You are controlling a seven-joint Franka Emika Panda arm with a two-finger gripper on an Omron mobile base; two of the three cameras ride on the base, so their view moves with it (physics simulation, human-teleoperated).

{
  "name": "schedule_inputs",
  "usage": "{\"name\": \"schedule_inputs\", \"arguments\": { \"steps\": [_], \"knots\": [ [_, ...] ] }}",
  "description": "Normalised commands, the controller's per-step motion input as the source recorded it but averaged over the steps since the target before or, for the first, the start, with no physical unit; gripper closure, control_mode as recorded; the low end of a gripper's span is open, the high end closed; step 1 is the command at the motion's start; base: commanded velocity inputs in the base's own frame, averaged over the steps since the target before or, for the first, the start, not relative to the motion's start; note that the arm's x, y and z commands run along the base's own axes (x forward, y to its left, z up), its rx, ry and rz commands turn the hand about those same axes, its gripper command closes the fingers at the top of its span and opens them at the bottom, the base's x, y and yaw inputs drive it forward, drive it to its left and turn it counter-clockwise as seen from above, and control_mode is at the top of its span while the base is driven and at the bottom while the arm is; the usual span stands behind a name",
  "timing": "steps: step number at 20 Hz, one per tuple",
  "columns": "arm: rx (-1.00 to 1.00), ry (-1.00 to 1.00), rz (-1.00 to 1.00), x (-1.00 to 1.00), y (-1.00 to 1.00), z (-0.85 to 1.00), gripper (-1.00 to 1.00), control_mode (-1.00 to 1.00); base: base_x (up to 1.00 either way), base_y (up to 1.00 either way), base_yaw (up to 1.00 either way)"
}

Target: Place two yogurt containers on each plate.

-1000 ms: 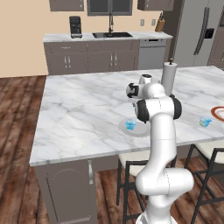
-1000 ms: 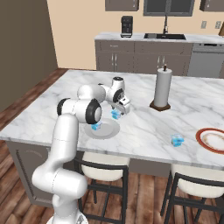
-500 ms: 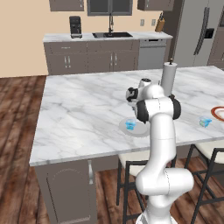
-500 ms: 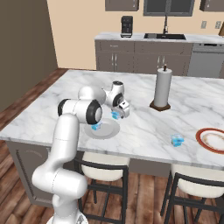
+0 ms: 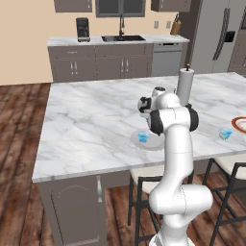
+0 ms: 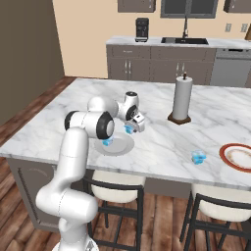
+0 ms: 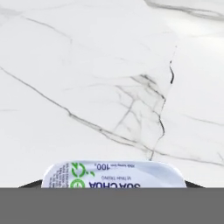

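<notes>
Blue yogurt container now seemingly gripped

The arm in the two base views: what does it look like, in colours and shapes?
A glossy white arm built of rounded tubular links, with dark grey-black bands at the joints. It rises from a bulbous white base and ends in a small white hand with the gripper on it. No cables or markings are visible.

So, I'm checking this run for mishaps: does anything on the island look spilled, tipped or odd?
Nothing stands out. One yogurt container sits upright on the grey plate, another is between the fingers of the gripper, and a third stands on the marble near the red-rimmed plate. The paper-towel holder is upright.
</notes>
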Motion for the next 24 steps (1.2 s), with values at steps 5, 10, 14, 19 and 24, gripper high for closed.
{"name": "schedule_inputs", "arguments": {
  "steps": [5, 10, 14, 19, 24],
  "knots": [
    [0.00, 0.00, 0.00, -0.31, -0.04, 0.12, 1.00, -1.00, 0.00, 0.00, 0.00],
    [0.01, 0.00, 0.00, -0.98, -0.18, 0.84, 1.00, -1.00, 0.00, 0.00, 0.00],
    [0.05, 0.03, 0.00, -1.00, -0.02, 0.77, 1.00, -1.00, 0.00, 0.00, 0.00],
    [0.05, 0.01, 0.00, -0.74, 0.23, 0.18, 1.00, -1.00, 0.00, 0.00, 0.00],
    [-0.03, 0.00, 0.01, -0.40, 0.24, -0.16, 1.00, -1.00, 0.00, 0.00, 0.00]
  ]
}}
